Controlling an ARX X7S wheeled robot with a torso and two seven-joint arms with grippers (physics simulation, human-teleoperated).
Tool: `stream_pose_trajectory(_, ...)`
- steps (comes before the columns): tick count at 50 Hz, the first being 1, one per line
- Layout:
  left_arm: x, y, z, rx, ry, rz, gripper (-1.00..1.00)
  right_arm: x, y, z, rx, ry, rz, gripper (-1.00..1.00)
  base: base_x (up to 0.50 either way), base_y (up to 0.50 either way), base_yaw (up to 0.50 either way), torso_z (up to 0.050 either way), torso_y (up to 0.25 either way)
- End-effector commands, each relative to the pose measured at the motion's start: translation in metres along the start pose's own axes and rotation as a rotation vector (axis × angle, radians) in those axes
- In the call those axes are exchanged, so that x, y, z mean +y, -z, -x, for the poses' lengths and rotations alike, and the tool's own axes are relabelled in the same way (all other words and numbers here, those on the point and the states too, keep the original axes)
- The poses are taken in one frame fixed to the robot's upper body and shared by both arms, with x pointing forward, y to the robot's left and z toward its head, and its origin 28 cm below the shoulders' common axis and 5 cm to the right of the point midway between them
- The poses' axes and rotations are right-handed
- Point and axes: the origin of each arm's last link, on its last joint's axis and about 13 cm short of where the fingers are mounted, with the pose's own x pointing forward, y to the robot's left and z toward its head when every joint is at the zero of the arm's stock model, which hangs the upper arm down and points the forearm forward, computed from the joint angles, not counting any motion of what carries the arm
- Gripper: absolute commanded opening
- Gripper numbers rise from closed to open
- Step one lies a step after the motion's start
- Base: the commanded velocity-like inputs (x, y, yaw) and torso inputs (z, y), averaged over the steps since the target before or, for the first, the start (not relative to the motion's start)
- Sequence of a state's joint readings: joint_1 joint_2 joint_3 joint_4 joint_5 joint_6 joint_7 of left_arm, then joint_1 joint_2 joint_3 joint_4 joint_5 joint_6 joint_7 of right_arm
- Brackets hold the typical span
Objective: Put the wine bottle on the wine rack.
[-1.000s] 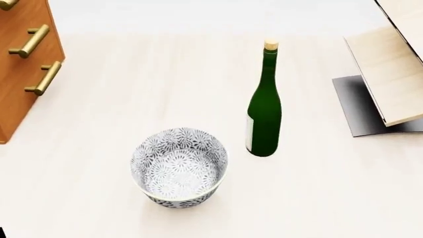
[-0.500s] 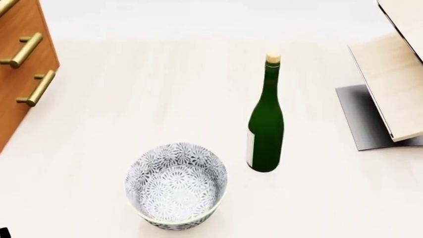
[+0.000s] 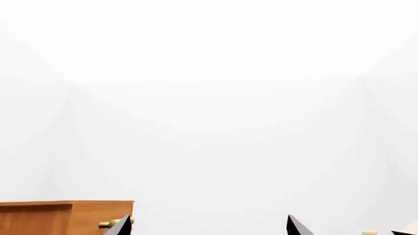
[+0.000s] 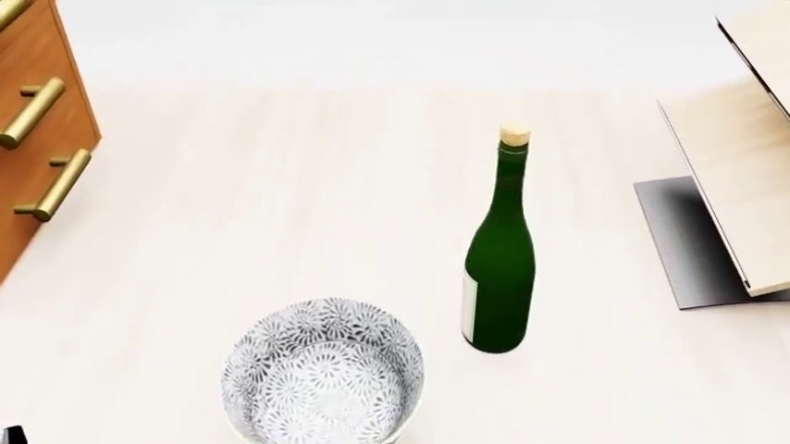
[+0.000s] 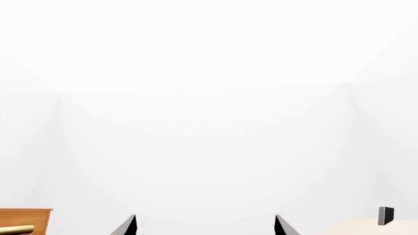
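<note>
Left wrist view: the left gripper [image 3: 207, 226] shows only two dark fingertips [image 3: 297, 227] set wide apart with nothing between them, facing a blank white wall. A corner of the wooden drawer cabinet [image 3: 65, 217] with a brass handle lies beyond.

Head view: neither gripper appears. The wine bottle [image 4: 499, 268] stands upright on the pale table [image 4: 247, 203], just beside the patterned bowl [image 4: 324, 370] and well apart from the wine rack [image 4: 728, 185] at the right edge. Against the earlier head pictures, everything sits lower in view and the bowl is now cut by the bottom edge; their layout is unchanged.

Right wrist view: the right gripper [image 5: 205, 226] likewise has its fingertips [image 5: 285, 227] spread wide, holding nothing.
</note>
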State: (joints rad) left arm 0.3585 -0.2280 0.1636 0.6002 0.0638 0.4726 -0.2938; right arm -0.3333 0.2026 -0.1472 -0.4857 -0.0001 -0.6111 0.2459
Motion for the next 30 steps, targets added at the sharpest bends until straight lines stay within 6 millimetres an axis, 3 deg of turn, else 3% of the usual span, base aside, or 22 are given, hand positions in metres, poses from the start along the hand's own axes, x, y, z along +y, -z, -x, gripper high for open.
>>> stream_pose_trajectory(1,-0.0001,-0.0012,-0.0010,0.001,0.003,0.001,1.00,-0.0003,-0.0004,-0.0012,0.002,0.002,0.000,1.00,0.13,0.00,0.00,0.000,0.000)
stream_pose_trajectory(30,-0.0012,0.0015,0.0005,0.006,0.009,0.000,1.00,0.0007,0.0025,0.0007,0.008,-0.004,0.001,1.00,0.14,0.00,0.00,0.000,0.000)
